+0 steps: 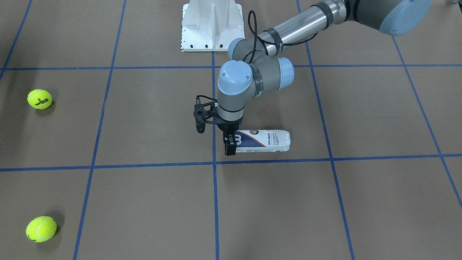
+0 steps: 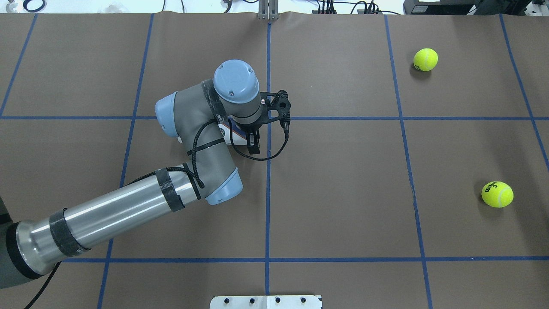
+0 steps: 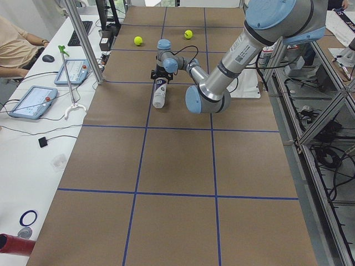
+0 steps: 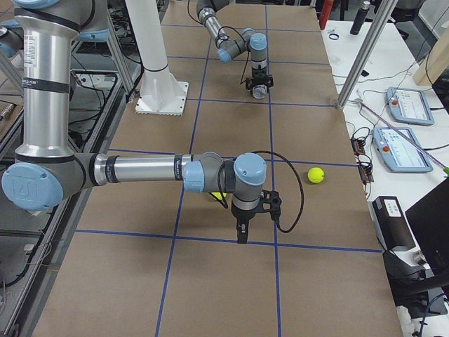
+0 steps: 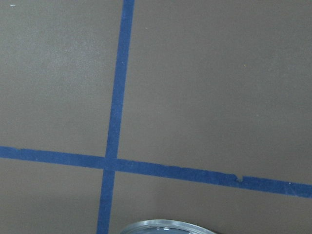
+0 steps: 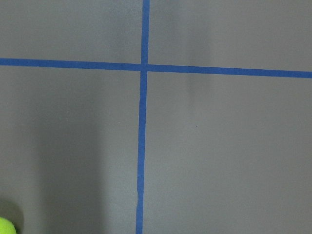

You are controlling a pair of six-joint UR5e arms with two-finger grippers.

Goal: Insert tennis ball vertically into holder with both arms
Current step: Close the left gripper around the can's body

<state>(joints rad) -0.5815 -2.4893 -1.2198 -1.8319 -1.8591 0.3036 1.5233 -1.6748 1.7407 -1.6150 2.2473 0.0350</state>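
The holder [image 1: 269,141] lies on its side near the table's middle, and in the overhead view [image 2: 224,128] the arm covers most of it. My left gripper [image 1: 230,143] points straight down over the holder's end, its fingers [image 2: 254,146] astride it and open. The holder's metal rim [image 5: 161,227] shows at the bottom edge of the left wrist view. Two yellow tennis balls [image 2: 425,59] [image 2: 497,194] lie apart on my right side. My right gripper [image 4: 242,230] hangs pointing down, high up and to one side of the nearer ball [image 6: 5,226]. I cannot tell if it is open.
The white metal pedestal base [image 1: 211,25] stands at the robot's edge of the table. Blue tape lines [image 2: 268,193] cross the brown table cover. Tablets and an operator [image 3: 16,47] are beside the table's far edge.
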